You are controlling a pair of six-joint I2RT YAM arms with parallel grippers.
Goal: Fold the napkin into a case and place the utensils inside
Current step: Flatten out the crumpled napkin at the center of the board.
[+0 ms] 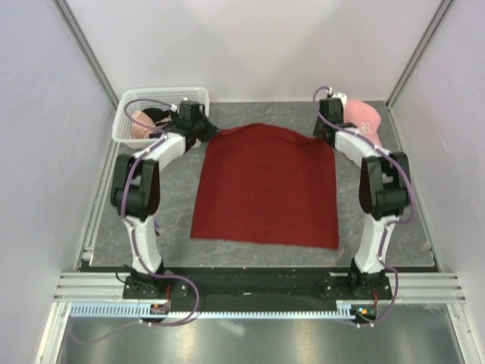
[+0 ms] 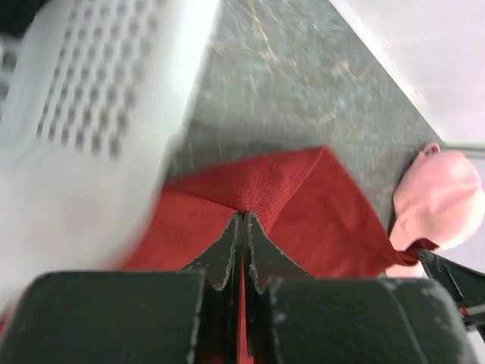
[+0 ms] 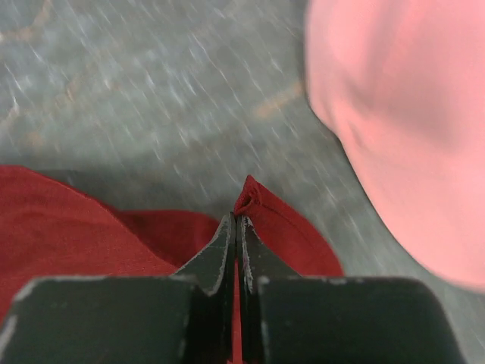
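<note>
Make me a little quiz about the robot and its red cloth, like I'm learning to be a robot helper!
1. True or false: the left fingers and the right fingers are each shut on a far corner of the napkin.
2. What lies beside the napkin's far right corner? A) pink cap B) blue cup C) green ball
3. Fill in: the white basket stands at the far ___ corner of the table.
Key: 1 true; 2 A; 3 left.
</note>
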